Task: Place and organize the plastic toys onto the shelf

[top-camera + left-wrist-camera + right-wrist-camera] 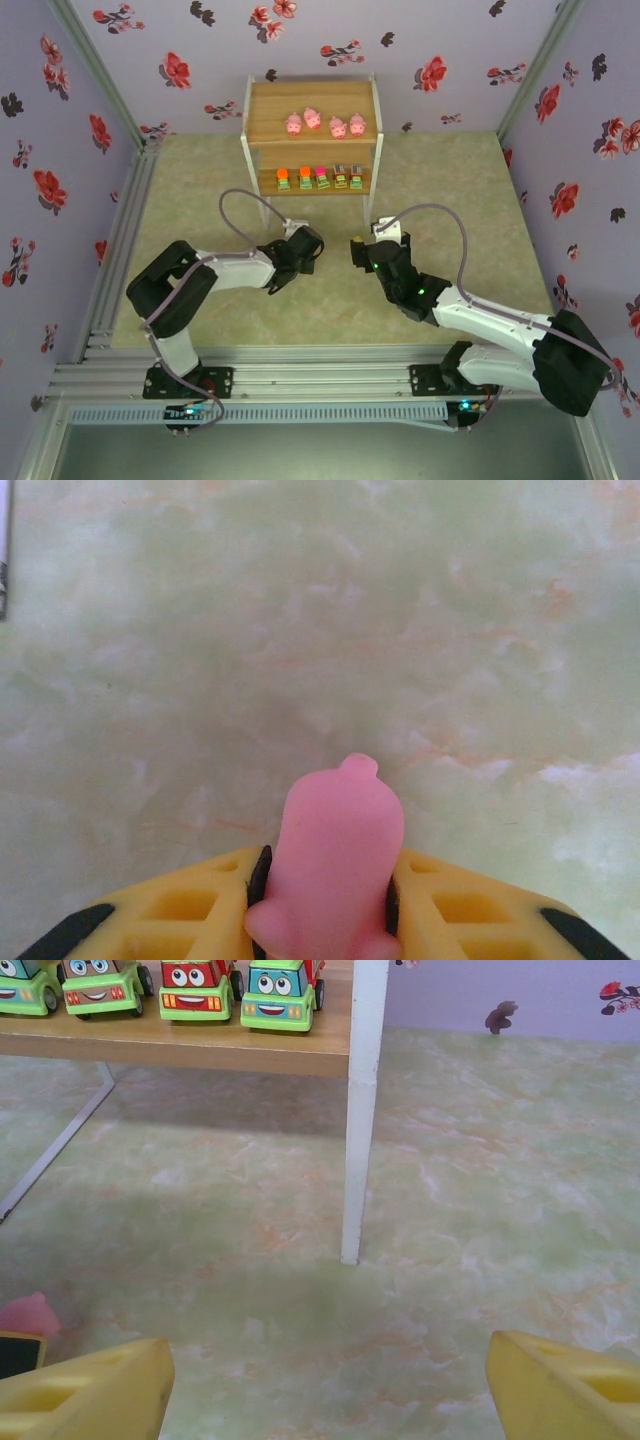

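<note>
The step in hand is the pick-up of what looks like the last loose toy: the left gripper (325, 905) has its yellow fingers (190, 915) clamped on a small, rounded pink plastic pig (335, 845), low over the green marbled table (450, 200) near its middle, a little toward the near edge from the shelf. The two-tier light-brown wooden shelf with thin white legs (270, 105) stands at the middle of the table's far edge. Its top tier carries a row of four pink pigs (312, 120), and its lower tier a row of five green-based toy trucks (322, 178) with orange, magenta or grey tops. The right gripper (330, 1360) hangs just beside the left one with its jaws wide apart and nothing between them (its camera catches the held pig low at the left edge). The next move likely calls for lifting the pig clear, carrying it up to the lower tier, and setting it down at the open left end, beside the trucks, without nudging its neighbours.
</note>
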Controlling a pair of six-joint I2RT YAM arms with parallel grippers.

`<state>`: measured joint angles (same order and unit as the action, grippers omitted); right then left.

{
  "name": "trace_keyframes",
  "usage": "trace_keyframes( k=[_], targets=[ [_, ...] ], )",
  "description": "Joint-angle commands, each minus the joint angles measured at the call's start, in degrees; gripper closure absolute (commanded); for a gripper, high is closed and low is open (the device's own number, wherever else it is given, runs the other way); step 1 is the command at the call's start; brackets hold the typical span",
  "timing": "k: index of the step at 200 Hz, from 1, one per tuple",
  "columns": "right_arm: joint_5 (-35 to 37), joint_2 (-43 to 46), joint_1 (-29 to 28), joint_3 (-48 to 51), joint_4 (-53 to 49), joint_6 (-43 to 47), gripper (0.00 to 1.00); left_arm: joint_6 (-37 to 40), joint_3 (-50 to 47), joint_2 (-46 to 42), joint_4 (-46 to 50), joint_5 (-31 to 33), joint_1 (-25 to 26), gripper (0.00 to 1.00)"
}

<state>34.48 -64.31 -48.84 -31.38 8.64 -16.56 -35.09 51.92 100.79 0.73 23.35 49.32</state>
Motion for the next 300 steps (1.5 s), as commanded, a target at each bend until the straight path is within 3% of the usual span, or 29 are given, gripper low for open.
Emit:
trace_keyframes(
  k=[1,150,300],
  targets=[
    [-0.02,-0.20,0.39,-1.58,-0.65,-0.85,0.24,1.65,0.81,-3.21,2.53,2.01,0.93,0.66],
    [-0.47,-0.15,0.40,-1.58,-0.73,-1.11,0.24,4.80,8.84,-18.49,18.42,10.76,5.78,0.66],
    [-0.55,-0.11,0.41,-2.02,-1.45,-1.26,0.24,11.84,25.76,-23.45,29.41,16.37,6.33,0.66]
  ],
)
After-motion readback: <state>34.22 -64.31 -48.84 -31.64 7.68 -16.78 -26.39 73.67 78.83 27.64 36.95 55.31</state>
